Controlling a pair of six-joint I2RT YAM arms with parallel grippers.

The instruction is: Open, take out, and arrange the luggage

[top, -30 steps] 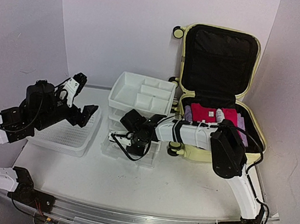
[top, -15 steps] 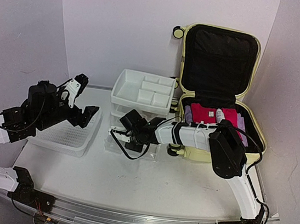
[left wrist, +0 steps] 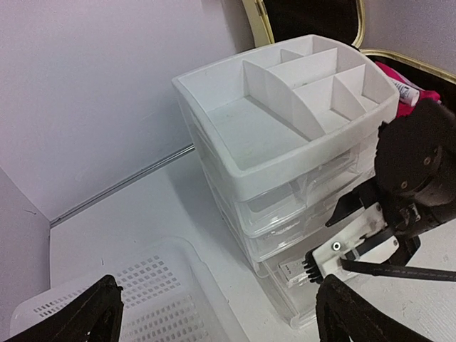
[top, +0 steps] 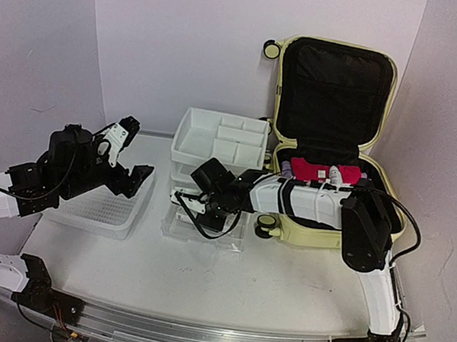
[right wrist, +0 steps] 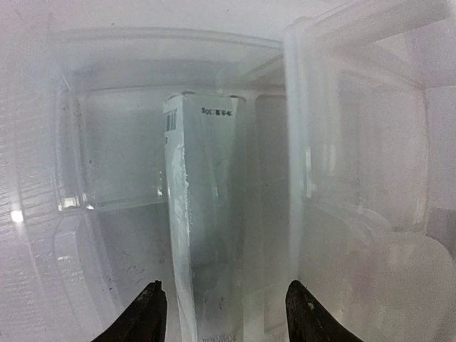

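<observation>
The luggage [top: 329, 222], a pale yellow hard-shell case, lies open at the right with its lid [top: 336, 88] upright; its edge shows in the left wrist view [left wrist: 399, 58]. Red clothes [top: 321, 170] and a white tube lie inside. My right gripper [top: 196, 208] reaches into the pulled-out bottom drawer [top: 204, 225] of the white drawer unit [top: 215, 148]. Its jaws [right wrist: 224, 317] stand open around a white box [right wrist: 203, 214] that lies loose on the drawer floor. My left gripper [top: 126, 157] hangs wide open and empty over the white mesh basket [top: 93, 204].
The drawer unit [left wrist: 285, 135] has a divided tray on top and clear drawers below. The basket [left wrist: 135, 299] sits at its left. The right gripper [left wrist: 353, 246] shows at the bottom drawer in the left wrist view. Walls close in behind and at both sides.
My right gripper has opened and let go of the white box inside the bottom drawer. Its forearm has shifted right and up. My left gripper has drifted slightly right, still open.
</observation>
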